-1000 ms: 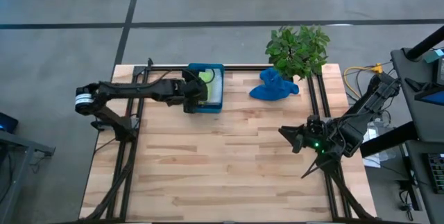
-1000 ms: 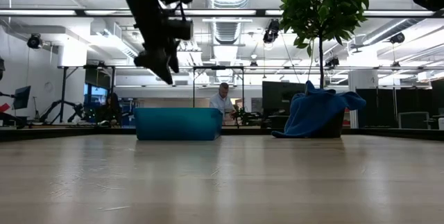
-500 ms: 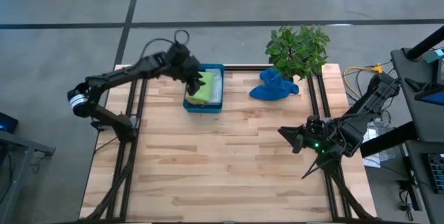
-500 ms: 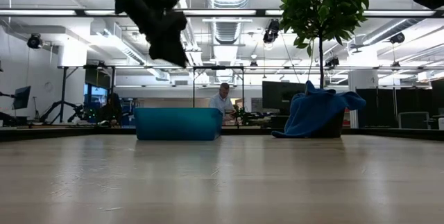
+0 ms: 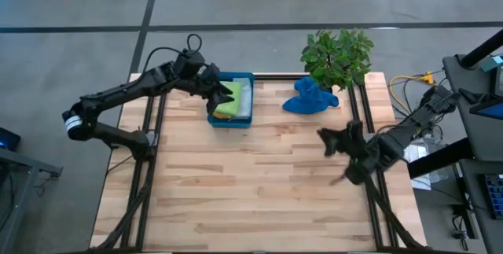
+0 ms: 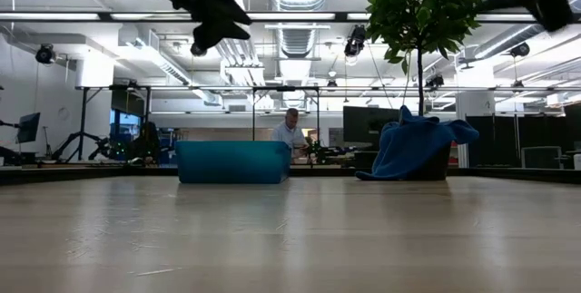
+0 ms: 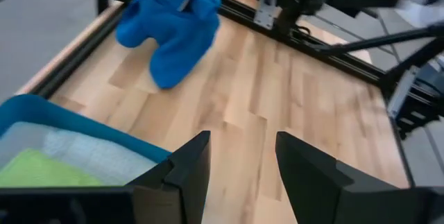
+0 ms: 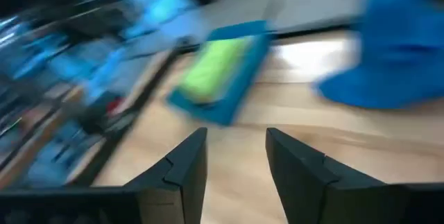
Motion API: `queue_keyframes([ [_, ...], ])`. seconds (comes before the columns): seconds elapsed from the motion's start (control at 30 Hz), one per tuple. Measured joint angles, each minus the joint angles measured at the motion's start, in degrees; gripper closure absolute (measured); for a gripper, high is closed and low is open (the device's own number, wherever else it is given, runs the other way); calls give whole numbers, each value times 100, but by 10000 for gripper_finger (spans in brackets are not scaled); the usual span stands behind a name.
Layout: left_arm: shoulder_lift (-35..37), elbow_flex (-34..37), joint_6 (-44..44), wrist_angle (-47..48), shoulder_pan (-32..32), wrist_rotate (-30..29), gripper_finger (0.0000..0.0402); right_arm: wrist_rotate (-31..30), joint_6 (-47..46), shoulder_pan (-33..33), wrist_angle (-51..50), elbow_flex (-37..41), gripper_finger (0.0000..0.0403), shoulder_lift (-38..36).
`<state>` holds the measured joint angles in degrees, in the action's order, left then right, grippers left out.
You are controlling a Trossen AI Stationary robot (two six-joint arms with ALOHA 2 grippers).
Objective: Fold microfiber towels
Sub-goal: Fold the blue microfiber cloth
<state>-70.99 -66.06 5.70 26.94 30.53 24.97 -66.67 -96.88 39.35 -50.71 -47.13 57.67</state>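
The blue towel (image 5: 310, 97) hangs draped over the plant's pot, well ahead of the left gripper (image 7: 239, 165), whose fingers stand apart and empty. The green towel (image 5: 227, 102) rests in the tray (image 5: 244, 121) just below it. The right gripper (image 8: 234, 156) is also apart, holding nothing. The cloth looks soft and light; a corner is probably best to pinch.

Left gripper (image 7: 237, 161) raised, fingers parted, nothing between them. Right gripper (image 8: 236, 156) also aloft, fingers apart, empty; arm extended inward.
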Motion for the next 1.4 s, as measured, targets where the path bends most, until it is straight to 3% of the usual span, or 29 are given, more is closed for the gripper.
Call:
queue_keyframes([
  [0.17, -54, 14, -118, 0, -275, 2, 252, 148, -1995, -636, -1643, 166, 230, -45],
  [0.27, -87, 124, -305, 17, -326, -17, 252, 200, -2093, -1017, -1808, 207, 205, -190],
  [0.33, -77, 242, -313, -33, -324, -56, 252, 214, -1163, -1199, -1561, 178, 191, -281],
  [0.5, -12, 569, -293, -105, -324, -140, 252, 666, 3592, -1490, 89, 126, 174, -210],
  [0.57, -12, 676, -107, -155, -326, -139, 252, 856, 4625, -1651, 506, 142, 173, -99],
  [0.77, -2, 844, 452, -270, -364, -135, 252, 447, 4448, -2493, 366, 275, 184, 292],
  [0.9, 64, 844, 447, -318, -434, -127, 252, 568, 4280, -3316, 506, 407, 188, 581],
  [1.17, 78, 844, 455, -399, -454, -127, 252, 1447, 6528, -4264, 2805, 662, 188, 1370],
  [1.4, 97, 844, 606, -390, -599, -123, 252, 1441, 6347, -4964, 2905, 599, 188, 2019],
])
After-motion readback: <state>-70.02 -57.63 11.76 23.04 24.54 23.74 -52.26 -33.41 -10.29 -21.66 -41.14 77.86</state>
